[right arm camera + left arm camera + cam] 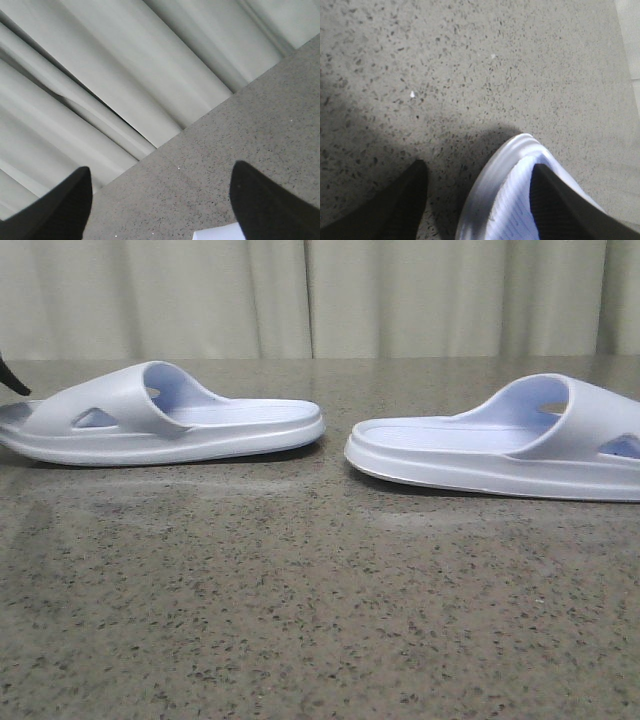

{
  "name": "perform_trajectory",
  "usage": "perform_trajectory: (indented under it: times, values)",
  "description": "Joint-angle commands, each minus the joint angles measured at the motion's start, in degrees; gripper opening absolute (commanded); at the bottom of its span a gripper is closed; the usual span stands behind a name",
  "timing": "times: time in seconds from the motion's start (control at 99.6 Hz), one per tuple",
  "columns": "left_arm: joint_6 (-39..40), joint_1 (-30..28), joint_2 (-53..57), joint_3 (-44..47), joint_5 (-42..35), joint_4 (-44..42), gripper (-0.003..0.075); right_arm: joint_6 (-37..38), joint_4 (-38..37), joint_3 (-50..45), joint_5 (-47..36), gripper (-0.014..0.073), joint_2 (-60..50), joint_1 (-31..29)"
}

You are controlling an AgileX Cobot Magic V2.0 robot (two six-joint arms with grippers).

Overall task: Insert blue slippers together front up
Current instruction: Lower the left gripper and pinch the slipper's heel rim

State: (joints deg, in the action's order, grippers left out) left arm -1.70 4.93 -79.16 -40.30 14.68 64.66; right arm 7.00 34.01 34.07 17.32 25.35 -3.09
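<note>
Two pale blue-white slippers lie soles down on the speckled table, heels facing each other: the left slipper [160, 420] and the right slipper [520, 440]. My left gripper [479, 166] is open at the left slipper's outer rounded end [505, 195]. One finger [560, 205] is over the ribbed footbed and the other finger [402, 210] is outside it over the table. Only its dark tip [12, 378] shows in the front view. My right gripper [161, 170] is open and empty, with a white corner of a slipper [215, 234] between its fingers.
The grey speckled table [320, 600] stretches in front of both slippers. A gap of table [335, 440] separates the two heels. A pale pleated curtain [320, 290] hangs behind the table's far edge and also shows in the right wrist view [100, 75].
</note>
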Motion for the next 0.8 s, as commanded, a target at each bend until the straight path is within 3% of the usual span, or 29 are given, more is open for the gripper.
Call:
perform_trajectory:
  times: [0.0,0.793]
  values:
    - [-0.08,0.49,0.48,-0.97,-0.25,0.51,0.0400,-0.27,0.33,1.97,-3.68,0.0498,0.73,-0.32]
    - [-4.91,0.98,0.35,-0.97,0.25,2.79,0.0400,-0.27,0.33,1.97,-4.12,0.0498,0.73,-0.32]
